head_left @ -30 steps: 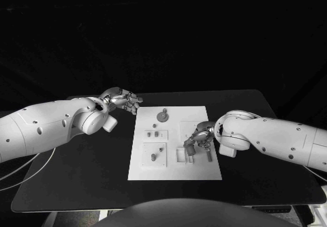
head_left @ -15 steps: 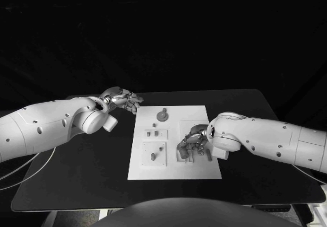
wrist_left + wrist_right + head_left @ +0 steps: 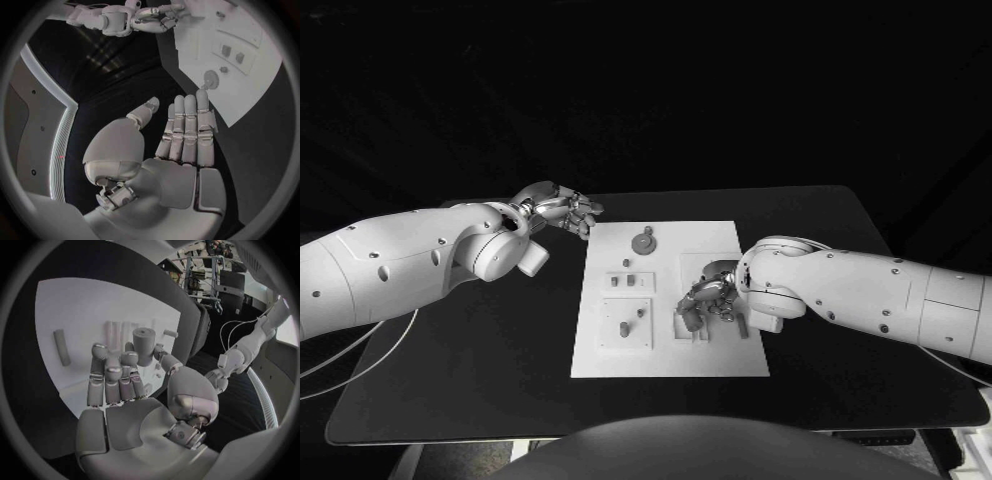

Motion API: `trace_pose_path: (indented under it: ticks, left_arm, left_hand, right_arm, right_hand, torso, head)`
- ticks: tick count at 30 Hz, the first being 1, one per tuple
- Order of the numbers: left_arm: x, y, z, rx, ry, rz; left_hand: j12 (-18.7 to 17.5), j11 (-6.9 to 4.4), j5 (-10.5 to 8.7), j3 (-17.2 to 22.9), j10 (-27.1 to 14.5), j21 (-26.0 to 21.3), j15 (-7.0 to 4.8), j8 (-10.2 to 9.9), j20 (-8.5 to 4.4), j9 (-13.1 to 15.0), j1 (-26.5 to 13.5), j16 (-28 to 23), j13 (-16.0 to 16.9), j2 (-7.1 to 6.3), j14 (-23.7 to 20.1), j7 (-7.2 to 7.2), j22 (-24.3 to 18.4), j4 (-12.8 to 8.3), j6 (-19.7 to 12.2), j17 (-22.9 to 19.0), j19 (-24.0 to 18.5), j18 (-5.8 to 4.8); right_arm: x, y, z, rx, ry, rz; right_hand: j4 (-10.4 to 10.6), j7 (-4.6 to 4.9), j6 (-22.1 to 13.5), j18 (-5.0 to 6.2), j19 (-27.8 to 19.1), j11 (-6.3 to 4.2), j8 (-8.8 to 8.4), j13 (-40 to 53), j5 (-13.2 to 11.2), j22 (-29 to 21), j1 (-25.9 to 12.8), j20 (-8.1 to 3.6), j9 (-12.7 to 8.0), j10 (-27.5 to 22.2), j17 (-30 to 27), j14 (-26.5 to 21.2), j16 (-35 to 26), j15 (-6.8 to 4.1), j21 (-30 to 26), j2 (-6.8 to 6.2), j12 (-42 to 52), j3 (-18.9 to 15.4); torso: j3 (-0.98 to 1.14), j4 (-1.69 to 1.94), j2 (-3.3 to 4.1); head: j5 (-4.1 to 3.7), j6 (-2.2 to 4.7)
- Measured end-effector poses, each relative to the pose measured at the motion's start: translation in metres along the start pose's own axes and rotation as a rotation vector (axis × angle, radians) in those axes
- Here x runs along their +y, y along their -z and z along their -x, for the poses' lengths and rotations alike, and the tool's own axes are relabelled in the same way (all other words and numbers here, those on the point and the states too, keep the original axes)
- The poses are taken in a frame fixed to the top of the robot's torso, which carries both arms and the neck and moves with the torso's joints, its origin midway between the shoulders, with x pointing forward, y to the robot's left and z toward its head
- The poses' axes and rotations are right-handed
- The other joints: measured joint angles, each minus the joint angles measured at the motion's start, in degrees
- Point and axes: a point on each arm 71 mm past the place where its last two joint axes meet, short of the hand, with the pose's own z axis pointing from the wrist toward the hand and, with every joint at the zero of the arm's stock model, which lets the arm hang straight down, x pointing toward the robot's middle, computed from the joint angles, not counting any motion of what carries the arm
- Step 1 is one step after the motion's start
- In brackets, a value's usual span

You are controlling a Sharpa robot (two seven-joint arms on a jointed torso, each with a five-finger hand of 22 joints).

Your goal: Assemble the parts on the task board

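The white task board (image 3: 733, 350) lies mid-table, also seen in the left wrist view as the task board (image 3: 250, 95). Grey parts stand on it: a round disc (image 3: 643, 243), two small pegs (image 3: 620, 284) and a peg (image 3: 627, 328). My right hand (image 3: 707, 298) hovers over the board's right half with its fingers curled. A grey cylinder (image 3: 145, 345) is held between its thumb and fingers. A loose peg (image 3: 61, 346) lies flat nearby. My left hand (image 3: 560, 212) is off the board's far left corner, fingers straight, holding nothing (image 3: 187, 130).
The black table (image 3: 473, 370) surrounds the board with free room on both sides and in front. My right forearm (image 3: 877, 295) lies low over the table right of the board. The disc (image 3: 210, 78) is the part nearest my left hand.
My right hand has slid left, further over the board's right half, and its arm has followed. The left hand has stayed where it was.
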Motion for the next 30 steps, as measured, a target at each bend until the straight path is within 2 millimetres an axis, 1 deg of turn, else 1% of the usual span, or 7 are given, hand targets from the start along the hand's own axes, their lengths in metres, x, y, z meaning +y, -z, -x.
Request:
trace_pose_path:
  ticks: [6,7,11,15,20,28,30]
  left_arm:
    - [0.0000,-0.0001,0.0000,0.000,0.000,0.001]
    - [-0.0001,-0.0002,-0.0002,0.001,0.000,0.001]
    - [-0.0002,-0.0003,-0.0005,0.001,0.000,0.001]
    - [0.0002,0.0000,0.0002,0.000,0.000,0.002]
    - [0.0001,-0.0002,-0.0002,0.001,0.000,0.002]
    - [0.0003,0.0001,0.0000,0.001,0.000,0.003]
    - [0.0003,0.0001,-0.0001,0.001,0.000,0.003]
  left_hand:
    - [0.00,0.00,0.00,0.00,0.00,0.00,0.00,0.00,0.00,-0.06,-0.23,0.00,0.00,-0.23,0.00,0.00,0.00,0.00,0.00,0.00,0.00,-0.02]
    - [0.00,0.00,0.00,0.00,0.00,0.00,0.00,0.00,0.00,-0.06,-0.23,0.00,0.00,-0.23,0.00,0.00,0.00,0.00,0.00,0.00,0.00,-0.02]
    - [0.00,0.00,0.00,0.00,0.00,0.00,-0.01,0.00,0.00,-0.06,-0.23,0.00,0.00,-0.23,0.01,0.00,-0.01,0.00,0.00,0.01,0.00,-0.04]
    - [0.00,0.00,0.00,0.00,0.00,0.00,-0.01,0.00,0.00,-0.05,-0.23,0.00,0.00,-0.22,0.01,0.00,-0.01,0.00,0.00,0.01,0.00,-0.06]
    - [0.00,0.00,0.00,0.00,0.00,0.00,-0.01,0.00,0.00,-0.05,-0.22,0.00,0.00,-0.22,0.01,0.00,0.05,0.00,0.00,0.01,0.00,-0.08]
    - [0.00,0.21,0.00,-0.01,-0.21,0.00,-0.02,0.00,0.00,-0.11,-0.22,0.00,0.04,-0.22,0.02,0.00,0.04,0.26,0.00,0.01,0.00,-0.13]
    - [0.00,0.21,0.00,-0.01,-0.21,0.00,-0.02,0.00,0.00,-0.11,-0.22,0.00,0.04,-0.22,0.02,0.00,0.04,0.26,0.00,0.01,0.00,-0.14]
  right_arm:
    - [-0.0012,-0.0024,0.0017,-0.012,0.017,-0.012]
    - [-0.0013,-0.0026,0.0018,-0.012,0.019,-0.013]
    - [-0.0009,-0.0039,0.0020,-0.010,0.028,-0.017]
    - [-0.0011,-0.0048,0.0010,-0.004,0.036,-0.021]
    - [-0.0009,-0.0062,-0.0018,0.008,0.046,-0.024]
    - [-0.0014,-0.0077,-0.0029,0.015,0.056,-0.030]
    - [-0.0014,-0.0079,-0.0033,0.016,0.058,-0.031]
  right_hand:
    - [0.01,-0.07,0.88,0.00,0.00,0.00,0.01,0.00,-0.65,0.00,-0.97,0.00,0.02,0.00,0.00,0.00,0.00,0.00,0.00,-1.06,-0.12,0.18]
    - [0.02,0.02,1.13,0.00,0.00,0.00,0.01,0.00,-0.92,0.00,-0.80,0.00,0.02,0.00,0.00,0.00,0.00,0.00,0.00,-1.44,-0.18,0.19]
    - [0.24,0.18,1.27,0.00,0.00,0.00,-0.24,0.07,-2.07,0.00,-1.18,0.00,-0.01,0.00,0.00,0.00,0.00,0.00,0.00,-2.01,-0.34,0.54]
    - [0.40,0.40,1.13,0.00,0.00,0.00,-0.24,0.08,-2.99,-0.01,-1.23,0.00,-0.06,0.00,-0.01,-0.02,0.00,-0.02,0.00,-2.06,-0.34,0.63]
    - [0.69,0.41,1.13,0.00,0.00,0.00,-0.24,0.08,-3.09,-0.01,-1.23,0.00,-0.06,0.00,-0.01,-0.28,0.00,-0.14,0.00,-2.06,-0.34,0.64]
    - [1.01,0.45,1.17,0.00,0.00,0.00,-0.21,0.14,-3.60,-0.01,-2.00,0.00,-0.05,0.00,-0.01,-0.38,0.00,-0.21,0.00,-2.82,-0.56,0.64]
    - [1.22,0.45,1.17,0.01,0.00,0.00,-0.21,0.19,-4.23,-0.01,-2.06,0.01,-0.11,0.00,-0.01,-0.39,0.00,-0.22,0.00,-2.88,-0.56,0.86]
  torso:
    - [0.01,-0.03,0.02]
    - [0.01,-0.03,0.02]
    - [0.02,0.01,0.03]
    - [-0.01,0.04,0.03]
    - [-0.04,0.02,0.03]
    - [-0.12,0.02,0.02]
    - [-0.12,0.03,0.02]
  head:
    - [0.12,-0.02]
    - [0.15,-0.02]
    - [0.20,-0.16]
    - [0.21,-0.25]
    - [0.21,-0.37]
    - [0.29,-0.40]
    - [0.32,-0.40]
